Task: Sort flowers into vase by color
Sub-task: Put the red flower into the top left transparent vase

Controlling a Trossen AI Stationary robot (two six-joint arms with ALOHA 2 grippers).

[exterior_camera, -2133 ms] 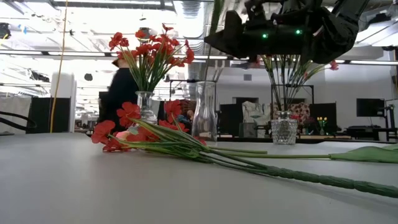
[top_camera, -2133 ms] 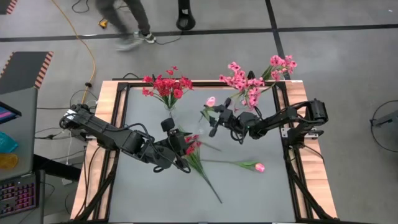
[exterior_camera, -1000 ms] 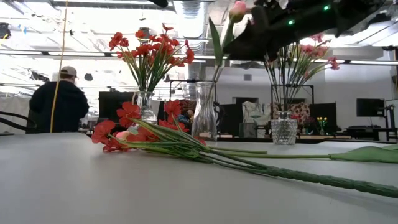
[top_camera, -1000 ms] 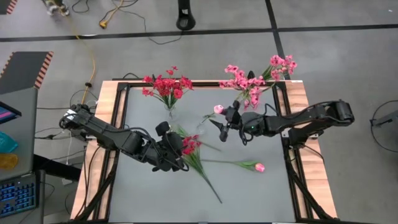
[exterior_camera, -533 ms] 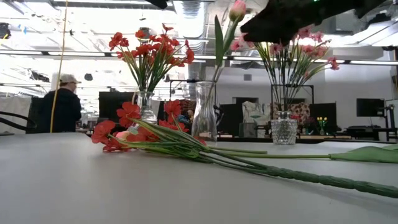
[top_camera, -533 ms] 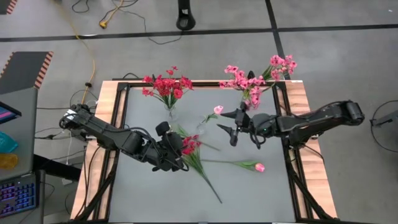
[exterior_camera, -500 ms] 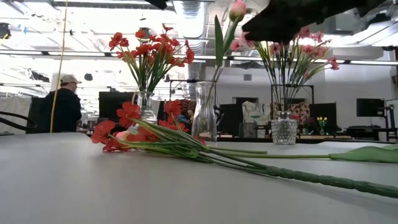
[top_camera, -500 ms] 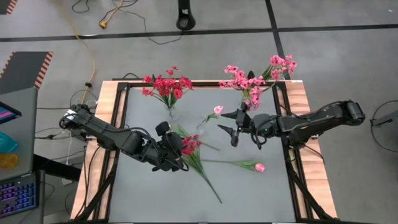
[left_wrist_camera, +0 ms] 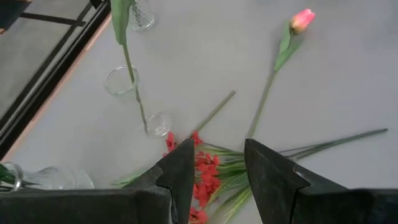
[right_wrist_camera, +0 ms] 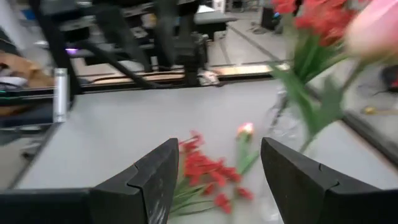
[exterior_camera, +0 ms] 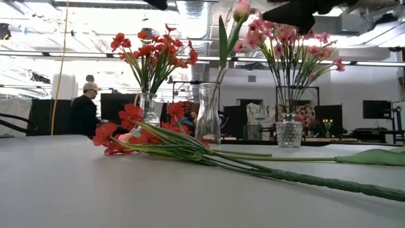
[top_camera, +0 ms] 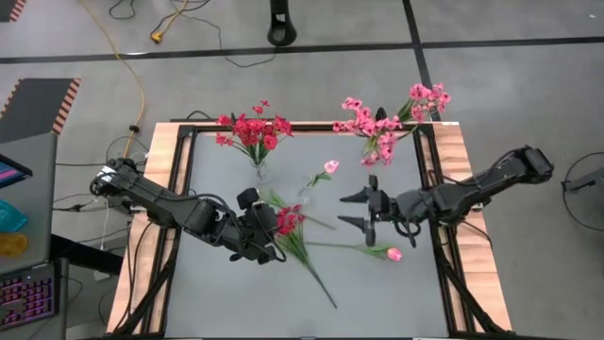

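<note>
A: Right gripper was spread empty just beside the table's tulip; left gripper, part-open, hovered over the red sprigs.
B: Advised lowering squarely astride the stem, not the bud.

Flowers, partly sorted
Red clusters and pink sprays stand in vases; one tulip bud upright in the middle vase; red sprigs and another tulip lie flat.
</note>
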